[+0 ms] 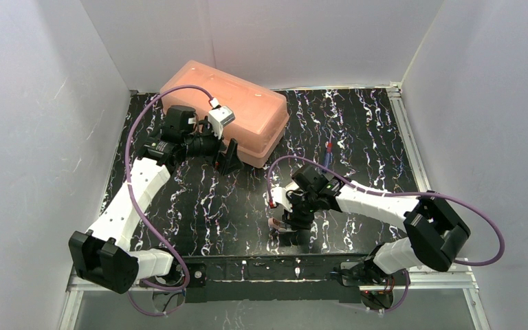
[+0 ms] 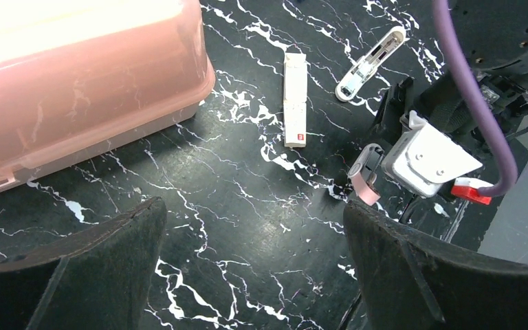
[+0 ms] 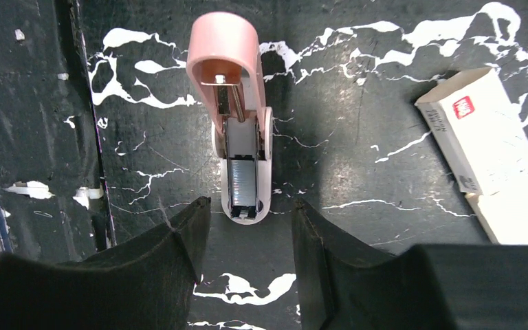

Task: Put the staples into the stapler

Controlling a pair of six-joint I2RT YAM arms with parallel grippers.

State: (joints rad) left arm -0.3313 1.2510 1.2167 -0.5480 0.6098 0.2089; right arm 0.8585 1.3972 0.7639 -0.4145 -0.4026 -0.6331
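The pink stapler [image 3: 242, 158] lies open on the black marbled table, its lid [image 3: 223, 55] swung up and away from me. A strip of staples [image 3: 241, 182] shows in its metal channel. My right gripper [image 3: 250, 210] is open and empty, its fingertips either side of the stapler's near end, not touching it. The white staple box [image 3: 478, 134] lies to the right; it also shows in the left wrist view [image 2: 295, 96]. My left gripper [image 2: 254, 254] is open and empty over bare table beside the pink bin. From above, the stapler [image 1: 275, 224] is partly hidden under the right gripper [image 1: 283, 230].
A large pink plastic bin [image 1: 227, 110] stands upside down at the back left, next to the left gripper [image 1: 228, 157]. A white oblong tool [image 2: 371, 58] lies beyond the staple box. A thin blue and red item [image 1: 328, 151] lies behind the right arm. Walls enclose the table.
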